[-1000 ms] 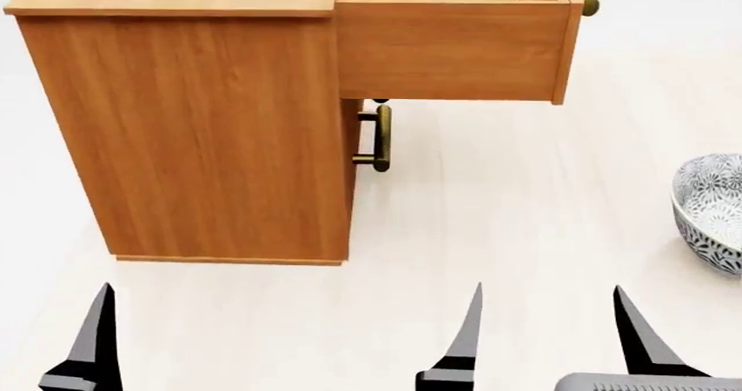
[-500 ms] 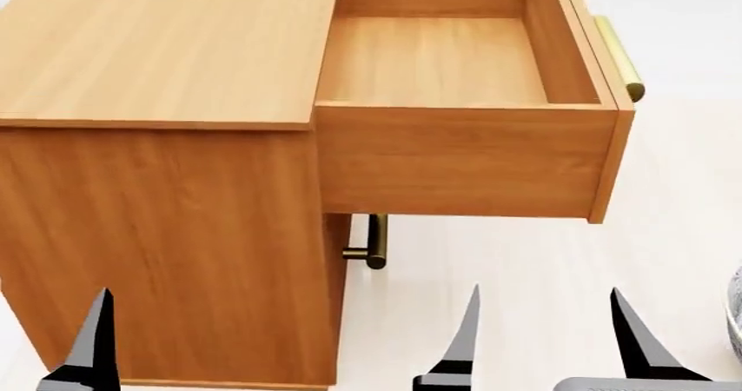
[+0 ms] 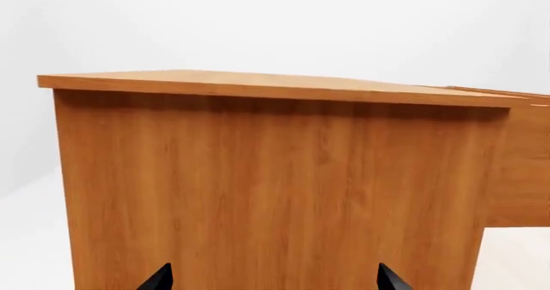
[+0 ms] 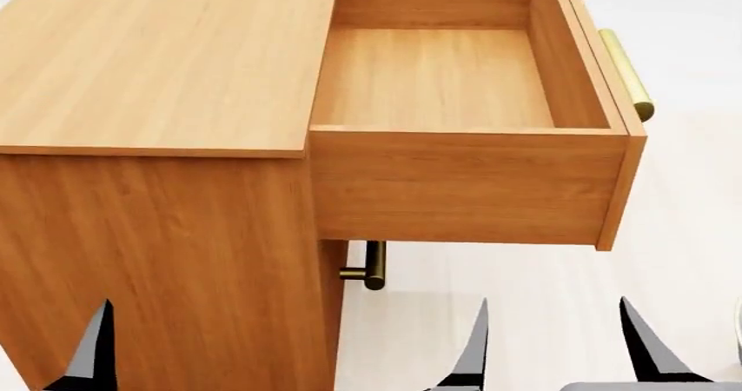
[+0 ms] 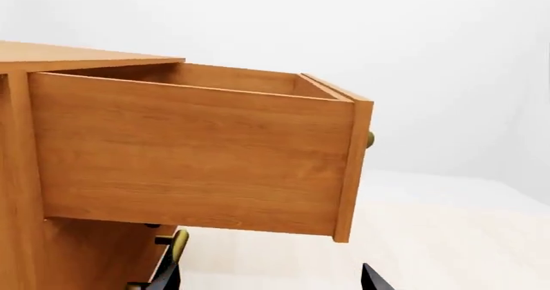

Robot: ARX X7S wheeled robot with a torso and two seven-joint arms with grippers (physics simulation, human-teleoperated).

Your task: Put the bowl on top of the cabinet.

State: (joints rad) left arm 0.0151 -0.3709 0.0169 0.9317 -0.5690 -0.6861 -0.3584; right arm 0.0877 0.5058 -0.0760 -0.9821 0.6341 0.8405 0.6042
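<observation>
Nearest the head camera, the left claw (image 4: 284, 347) and the right claw (image 4: 557, 343) were seen only as dark fingertips at the lower edge, each pair spread wide with nothing between them. Both were judged to be open and empty. Just beyond the tips stood the cabinet (image 4: 162, 252), its side panel filling the left wrist view (image 3: 275, 193). To the right of that panel the top drawer (image 4: 464, 182) was pulled fully out and seen to be empty, with a brass handle (image 4: 626, 74) on its front and a second handle (image 4: 371, 265) below it. Farthest lay the cabinet's flat top, bare in what was shown.

The bowl could not be made out for certain; only a pale sliver at the head view's right edge, well to the right of the cabinet, might have been it. The step in hand was therefore judged to be the search and approach, with no grasp yet made. A turn to the right of the cabinet would be called for, then a descent of one open claw over the bowl's rim.
</observation>
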